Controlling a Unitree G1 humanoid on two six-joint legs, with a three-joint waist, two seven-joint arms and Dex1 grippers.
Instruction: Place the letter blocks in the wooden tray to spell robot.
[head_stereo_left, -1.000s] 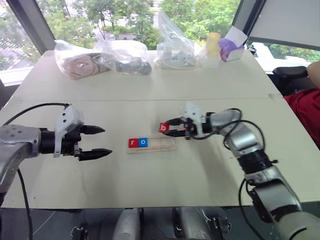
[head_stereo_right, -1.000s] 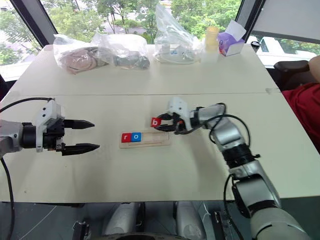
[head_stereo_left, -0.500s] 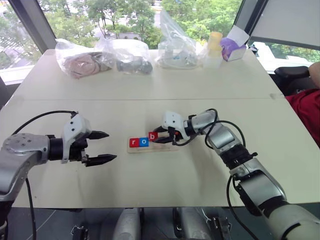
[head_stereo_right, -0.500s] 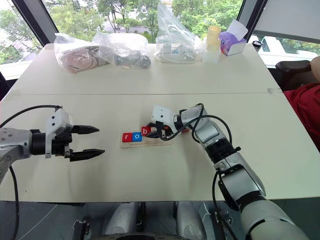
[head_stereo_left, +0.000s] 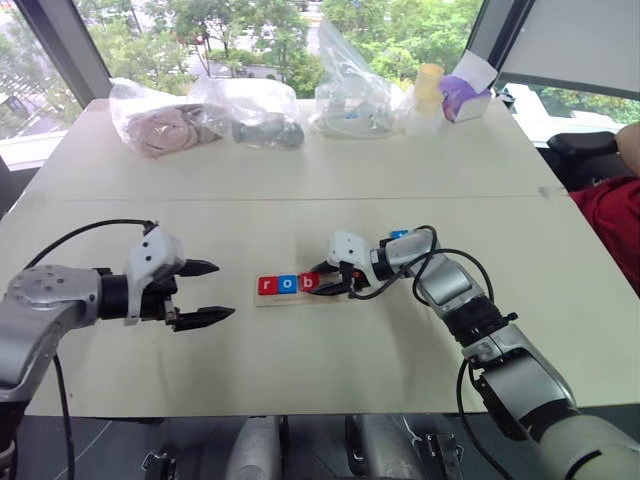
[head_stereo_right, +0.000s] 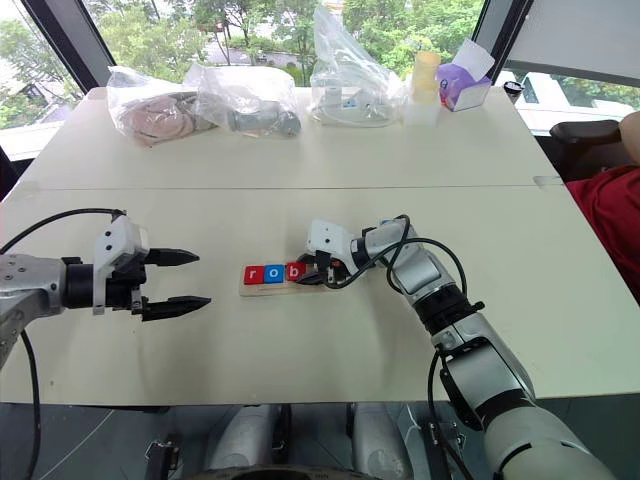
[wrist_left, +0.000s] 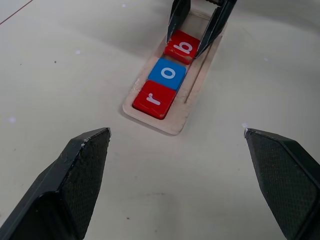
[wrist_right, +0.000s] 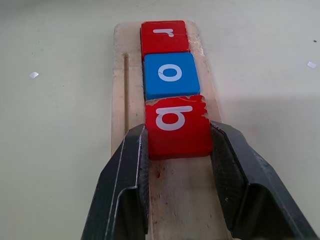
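Well, the long pale table (head_stereo_left: 420, 170) stands by big windows with green trees outside. Along its far edge sits a row of clutter: clear plastic bags (head_stereo_left: 160, 118) with bundled things at about 11 o'clock, another bag (head_stereo_left: 350, 95) near 12, then a yellow-capped bottle (head_stereo_left: 427, 95) and a purple box (head_stereo_left: 462, 98) toward 1 o'clock. A person's red sleeve (head_stereo_left: 612, 220) shows at the 3 o'clock edge.

Near the middle of the table lies the wooden tray (head_stereo_left: 335, 296), flat, its long axis running from 9 to 3 o'clock. Three letter blocks sit in its 9 o'clock end, touching in a row: the red r (head_stereo_left: 267, 285), the blue o (head_stereo_left: 288, 284) and the red b (head_stereo_left: 309, 282). As seen from the head, the letters read upright, left to right. The remaining tray toward 3 o'clock is bare wood with reddish specks. Just past the right wrist, toward 1 o'clock of the tray, a bit of blue (head_stereo_left: 399, 235) peeks out; I cannot tell what it is.

The right gripper (wrist_right: 177, 145) reaches in from the 3 o'clock side, its two black fingers pinching the red b by its two side edges, the block resting down in the tray against the blue o. The left gripper (head_stereo_left: 208, 292) hangs above the table at 9 o'clock of the tray, well apart from it, fingers spread wide and holding nothing, pointing toward the tray.
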